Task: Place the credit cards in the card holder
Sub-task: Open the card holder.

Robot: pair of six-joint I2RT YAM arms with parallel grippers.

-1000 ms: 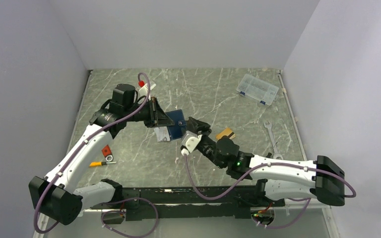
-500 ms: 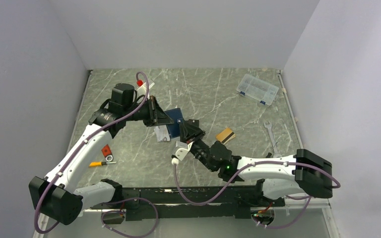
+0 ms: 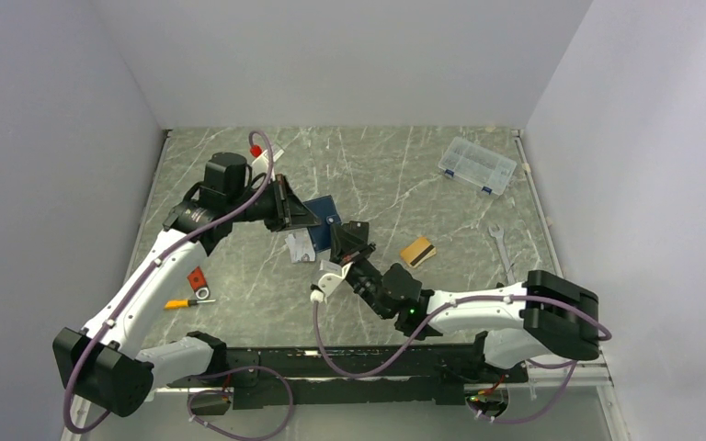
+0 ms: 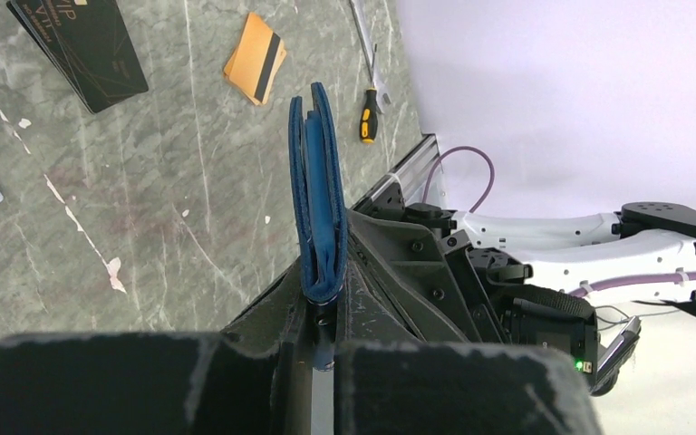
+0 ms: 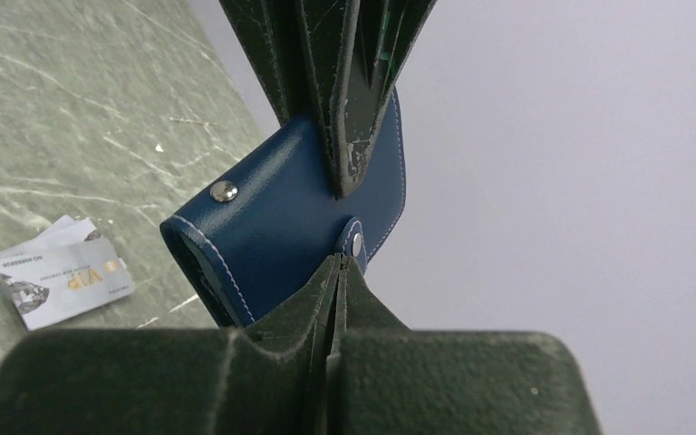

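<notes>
Two sets of jaws, left and right, clench the navy card holder (image 5: pixel 272 236) above the counter (image 3: pixel 395 175); silver cards (image 5: pixel 59 281) lie nearby.

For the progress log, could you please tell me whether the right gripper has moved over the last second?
Yes. The right gripper moved left, away from the orange-gold card, toward the card holder.

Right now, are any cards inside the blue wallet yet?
Not that shows. Done: the card holder is lifted off the table. In hand: the left gripper and the right gripper both pinch it, the right at its snap tab. Left: the silver cards and the orange card lie on the table, so they all need loading.
</notes>
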